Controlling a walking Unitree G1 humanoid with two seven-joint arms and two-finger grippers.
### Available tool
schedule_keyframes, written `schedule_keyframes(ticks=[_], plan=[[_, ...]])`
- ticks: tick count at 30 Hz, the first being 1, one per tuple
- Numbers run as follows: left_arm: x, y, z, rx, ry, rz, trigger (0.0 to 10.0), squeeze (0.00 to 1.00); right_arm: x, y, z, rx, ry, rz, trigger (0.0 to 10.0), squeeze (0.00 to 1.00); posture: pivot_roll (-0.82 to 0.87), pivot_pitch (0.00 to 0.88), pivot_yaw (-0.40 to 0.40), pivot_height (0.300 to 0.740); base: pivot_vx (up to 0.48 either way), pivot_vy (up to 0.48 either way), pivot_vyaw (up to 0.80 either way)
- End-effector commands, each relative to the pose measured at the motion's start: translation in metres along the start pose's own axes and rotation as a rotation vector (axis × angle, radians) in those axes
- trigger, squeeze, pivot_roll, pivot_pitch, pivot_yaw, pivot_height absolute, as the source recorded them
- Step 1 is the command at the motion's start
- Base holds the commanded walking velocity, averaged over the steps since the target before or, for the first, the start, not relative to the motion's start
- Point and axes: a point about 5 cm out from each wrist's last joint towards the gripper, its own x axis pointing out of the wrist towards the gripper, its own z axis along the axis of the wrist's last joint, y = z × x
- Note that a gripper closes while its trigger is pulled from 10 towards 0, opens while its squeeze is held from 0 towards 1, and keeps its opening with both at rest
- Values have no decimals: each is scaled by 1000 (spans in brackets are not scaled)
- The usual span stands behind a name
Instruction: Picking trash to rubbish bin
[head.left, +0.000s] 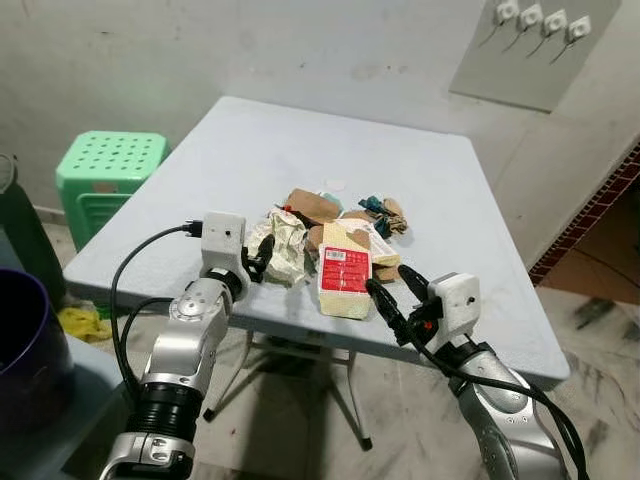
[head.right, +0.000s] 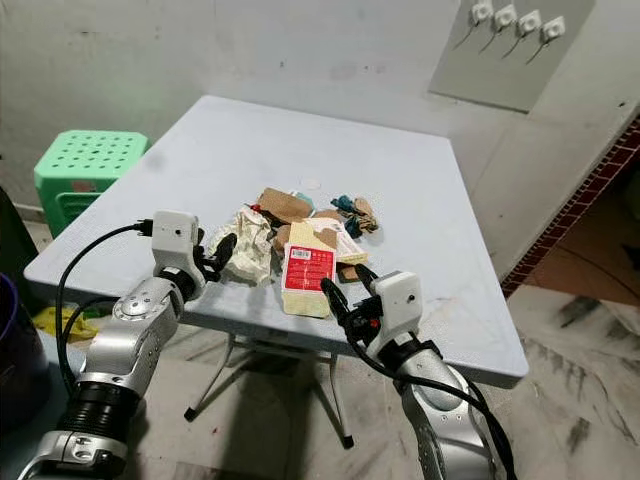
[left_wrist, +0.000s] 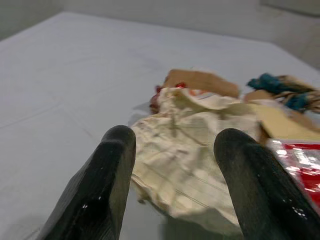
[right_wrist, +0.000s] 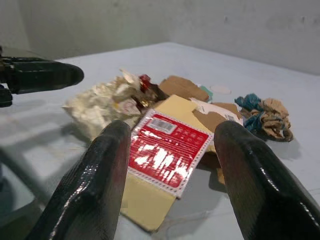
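The trash lies heaped near the front edge of the table, within reach of both arms. The left gripper, jaws released, points at the crumpled paper at its 3 o'clock. The right gripper, jaws spread, lines up on the red-labelled packet at its 10 o'clock. The dark bin waits at 8 o'clock.

crumpled matt paper wrapper, glossy red-labelled carton, smooth matt table
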Motion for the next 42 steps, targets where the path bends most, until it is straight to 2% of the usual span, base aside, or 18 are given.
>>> schedule_keyframes(ticks=[1,6,15,16,17,18,29,34,35,42], plan=[[2,-10,12,13,-47,-59,10000,0,-1,-2,6,-12,-16,6,10000,0,-30,0,-112,740,0,0,0],[4,-17,15,47,-63,-99,10000,0,-2,-1,7,-7,-20,8,10000,0,-32,0,-113,740,0,0,0],[12,-24,15,30,-42,-145,10000,0,-3,1,7,2,-20,7,10000,0,-43,0,-108,740,0,0,0],[12,-24,15,18,-42,-151,10000,894,-3,2,7,3,-19,6,10000,0,-45,0,-107,740,0,0,0],[12,-24,16,21,-44,-150,10000,894,-4,2,7,3,-19,5,10000,0,-47,0,-106,740,0,0,0],[13,-24,16,2,-38,-152,10000,1000,-4,3,7,5,-19,4,10000,0,-51,0,-104,740,0,0,0],[26,-22,18,30,1,-159,10000,1000,-13,12,6,31,-8,-3,10000,0,-75,0,-98,740,0,0,0],[31,-22,18,94,21,-160,10000,980,-14,22,11,54,-13,46,10000,0,-89,0,-94,740,0,0,0],[34,-22,20,106,25,-154,10000,0,-14,28,15,52,-13,76,10000,0,-100,0,-91,740,0,0,0],[42,-20,26,127,31,-152,10000,0,-18,43,25,59,-17,111,10000,0,-133,15,-87,740,0,0,0]])
